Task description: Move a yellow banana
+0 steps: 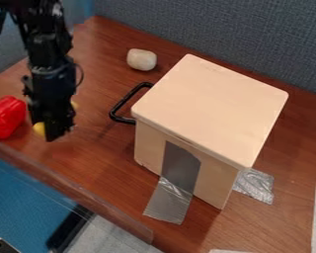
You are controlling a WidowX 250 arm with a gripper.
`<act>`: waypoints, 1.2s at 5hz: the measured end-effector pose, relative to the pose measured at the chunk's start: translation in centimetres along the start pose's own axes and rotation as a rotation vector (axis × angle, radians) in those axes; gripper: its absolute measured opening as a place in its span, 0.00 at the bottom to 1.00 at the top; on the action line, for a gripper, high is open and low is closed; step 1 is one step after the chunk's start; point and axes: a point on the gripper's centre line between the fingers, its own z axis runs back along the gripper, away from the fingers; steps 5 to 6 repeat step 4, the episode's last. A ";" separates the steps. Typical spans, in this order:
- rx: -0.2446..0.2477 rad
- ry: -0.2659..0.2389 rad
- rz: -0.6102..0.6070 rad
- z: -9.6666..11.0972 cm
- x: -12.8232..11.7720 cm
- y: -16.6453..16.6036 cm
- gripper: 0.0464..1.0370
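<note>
Claw and banana on the brown desk [95, 143], as I work the rig from a distance. The black claw [59, 129] hangs over the banana [39, 129], whose yellow shows on both sides of it, close to the desk's front left edge. The red pepper [7, 116] lies just beside them, towards the desk's left end. How far open the claw is, and whether it has hold of the banana, I cannot tell.

Step in hand: I judge it to be the grasp, or the moment around it. The next move calls for me to make sure of the grip, then raise the banana straight up before carrying it sideways, so that it does not drag against the pepper. The task names no goal; the pale wooden box [210, 108] with its black handle [126, 103] stands well apart, and the white lump [141, 59] lies nearer the desk's back edge.

Markings: I can read no brand, label or writing on the pepper, the box or the silver tape [170, 201] at its foot.
</note>
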 end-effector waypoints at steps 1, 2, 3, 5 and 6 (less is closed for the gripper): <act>0.009 0.036 0.001 -1.3 -0.7 0.1 0.39; -0.009 0.030 -0.002 -1.3 -0.6 -0.3 0.70; -0.015 -0.014 0.015 1.2 -0.5 -0.6 0.96; -0.010 -0.076 0.033 3.7 -0.5 -0.6 0.96; -0.010 -0.076 0.033 3.7 -0.5 -0.6 0.96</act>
